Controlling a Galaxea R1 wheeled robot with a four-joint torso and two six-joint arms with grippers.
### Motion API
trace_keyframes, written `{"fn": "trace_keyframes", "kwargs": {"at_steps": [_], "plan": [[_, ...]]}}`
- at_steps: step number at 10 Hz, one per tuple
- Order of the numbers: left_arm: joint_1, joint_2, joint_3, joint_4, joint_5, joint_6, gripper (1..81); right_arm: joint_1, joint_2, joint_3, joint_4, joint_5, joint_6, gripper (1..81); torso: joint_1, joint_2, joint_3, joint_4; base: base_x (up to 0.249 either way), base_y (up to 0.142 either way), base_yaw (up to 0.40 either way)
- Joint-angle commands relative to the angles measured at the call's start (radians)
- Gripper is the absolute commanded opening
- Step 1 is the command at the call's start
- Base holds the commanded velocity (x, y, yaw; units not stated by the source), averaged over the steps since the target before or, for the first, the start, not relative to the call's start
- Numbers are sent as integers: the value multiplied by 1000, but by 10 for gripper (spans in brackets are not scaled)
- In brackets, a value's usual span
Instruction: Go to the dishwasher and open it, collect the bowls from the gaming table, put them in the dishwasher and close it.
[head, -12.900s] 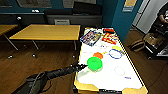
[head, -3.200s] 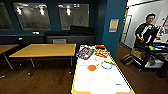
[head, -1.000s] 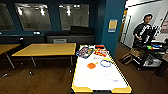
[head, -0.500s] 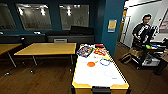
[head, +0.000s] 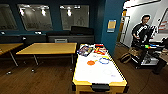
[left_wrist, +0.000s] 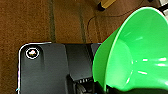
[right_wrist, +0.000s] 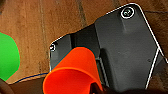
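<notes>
A bright green bowl (left_wrist: 135, 50) hangs over the wooden floor in the left wrist view, its rim at my left gripper, which is shut on it. An orange bowl (right_wrist: 72, 72) sits the same way in my right gripper, shut on it; the green bowl (right_wrist: 7, 60) shows beside it there. Ahead in the head view stands the gaming table (head: 100, 75), white-topped with yellow sides. On it lie a small orange round thing (head: 90, 62), a flat blue ring (head: 103, 60) and colourful items at the far end. The dishwasher is out of view.
Yellow-topped tables (head: 50, 48) stand left of the gaming table, with dark sofas along the blue back wall. A person (head: 142, 27) stands at a cart with a control rig (head: 150, 47) on the right. Brown wooden floor (head: 50, 77) lies between.
Since the oldest frame the camera has drawn back from the gaming table and the green bowl has left its top. Over the last second the view has barely shifted.
</notes>
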Motion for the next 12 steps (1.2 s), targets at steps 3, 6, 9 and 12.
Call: {"fn": "trace_keyframes", "kwargs": {"at_steps": [3,6,9,12], "plan": [[-37,-64,77,37,17,8,10,34,-162,126,-30,0,5,10,1,0,0,0,-82,0,0],[-37,-72,77,37,17,10,10,28,-208,24,-28,3,6,10,1,0,0,0,-77,0,0],[-37,-72,77,37,16,8,10,34,-244,26,-20,3,22,10,1,0,0,0,-71,0,0],[-37,-69,77,38,16,10,10,34,-216,18,-36,0,20,10,1,-1,0,0,-23,0,0]]}}
